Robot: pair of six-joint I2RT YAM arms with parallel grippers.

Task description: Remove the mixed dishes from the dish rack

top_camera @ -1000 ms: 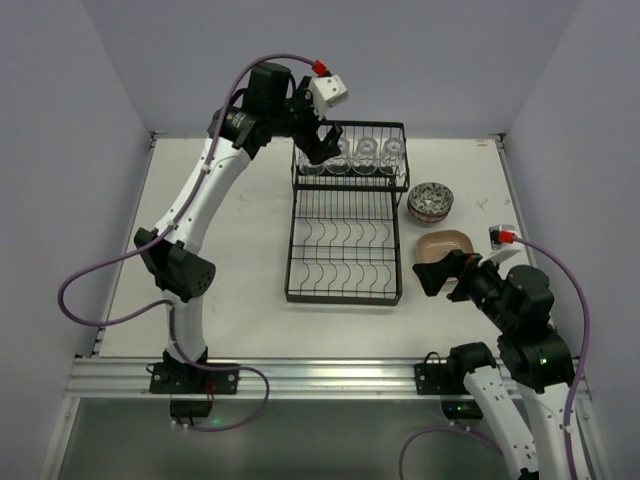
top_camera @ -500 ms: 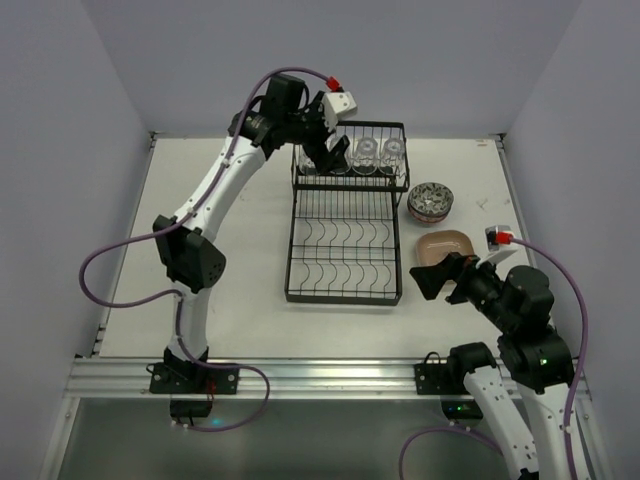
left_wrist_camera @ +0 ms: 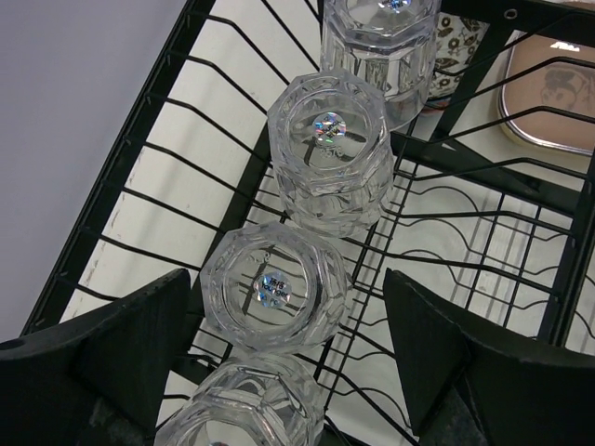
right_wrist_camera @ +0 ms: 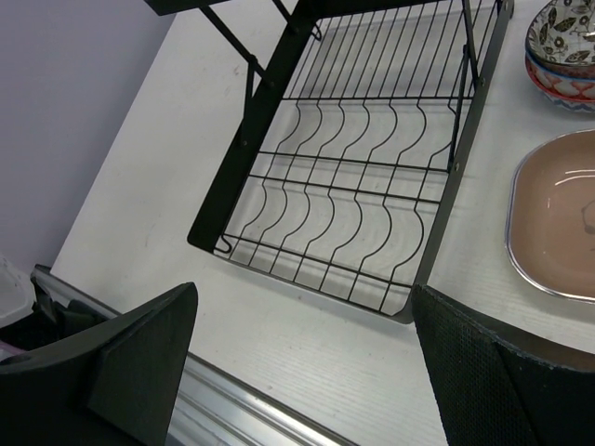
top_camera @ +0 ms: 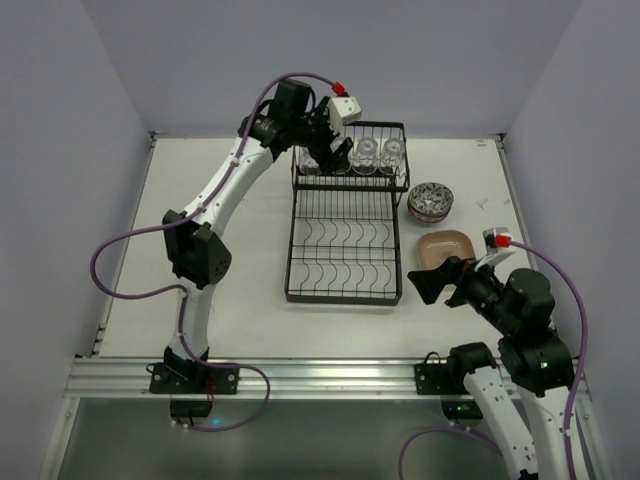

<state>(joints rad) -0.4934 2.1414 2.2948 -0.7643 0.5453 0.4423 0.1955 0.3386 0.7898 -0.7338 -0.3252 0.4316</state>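
Note:
The black wire dish rack [top_camera: 345,245] stands mid-table. Several clear glasses [top_camera: 378,150] stand upside down in a row on its upper shelf. My left gripper [top_camera: 328,152] is open above the row's left end. In the left wrist view it [left_wrist_camera: 286,288] straddles one glass [left_wrist_camera: 274,288] without touching, with others beyond [left_wrist_camera: 327,158] and nearer [left_wrist_camera: 246,413]. My right gripper [top_camera: 432,285] is open and empty, off the rack's front right corner; its view [right_wrist_camera: 302,307] shows the bare lower tier [right_wrist_camera: 344,204]. Stacked patterned bowls [top_camera: 431,203] and a brown plate [top_camera: 445,246] sit right of the rack. No yellow or purple plate shows.
The plate [right_wrist_camera: 558,223] and bowls [right_wrist_camera: 562,46] lie close to the rack's right side. The table's metal front rail [top_camera: 300,375] runs along the near edge. Grey walls enclose the table on three sides.
My left gripper has moved down towards the upper shelf and is still over the glasses. My right gripper has drifted slightly left and towards the front edge.

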